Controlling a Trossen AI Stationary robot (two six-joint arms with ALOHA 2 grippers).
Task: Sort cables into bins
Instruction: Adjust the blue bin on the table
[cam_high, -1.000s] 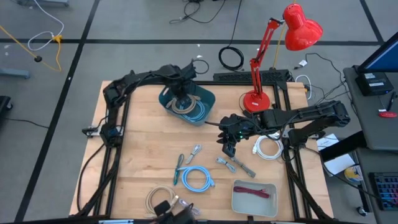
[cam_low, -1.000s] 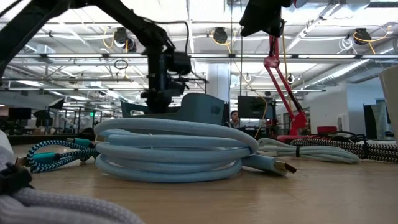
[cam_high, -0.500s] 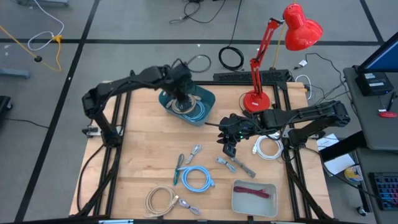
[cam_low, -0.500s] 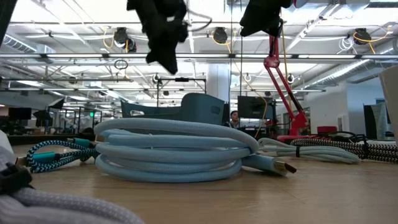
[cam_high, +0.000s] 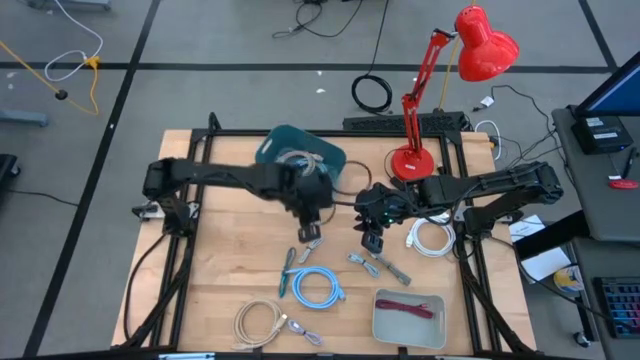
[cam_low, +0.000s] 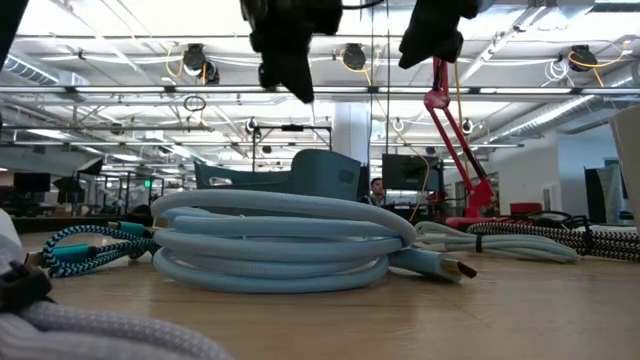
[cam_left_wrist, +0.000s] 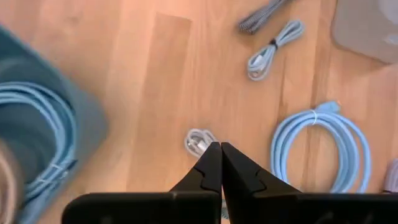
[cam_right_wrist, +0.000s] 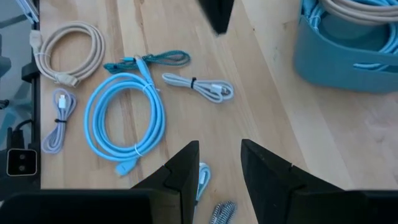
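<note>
My left gripper (cam_high: 309, 228) (cam_left_wrist: 220, 152) hangs shut and empty over the table's middle, well above a small white cable coil (cam_left_wrist: 199, 142) (cam_high: 313, 242). Behind it stands the dark teal bin (cam_high: 330, 160) with light blue and beige coils inside. My right gripper (cam_high: 372, 240) (cam_right_wrist: 217, 163) hovers open and empty to the right, above short grey pieces (cam_high: 378, 265). A light blue coil (cam_high: 315, 287), a teal piece (cam_high: 288, 270) and a beige coil (cam_high: 258, 322) lie toward the near edge. The pale grey tray (cam_high: 385, 325) holds a maroon piece (cam_high: 408, 308).
A red desk lamp (cam_high: 412, 160) stands at the far right of the table. A white coil (cam_high: 430, 238) lies under the right arm. A small pale cable (cam_high: 300, 330) lies beside the beige coil. Bare wood shows on the table's left half.
My left gripper has risen out of the teal bin and swung toward the table's near edge and right. It now hangs over the small white coil. The cables in the bin and on the table lie as before.
</note>
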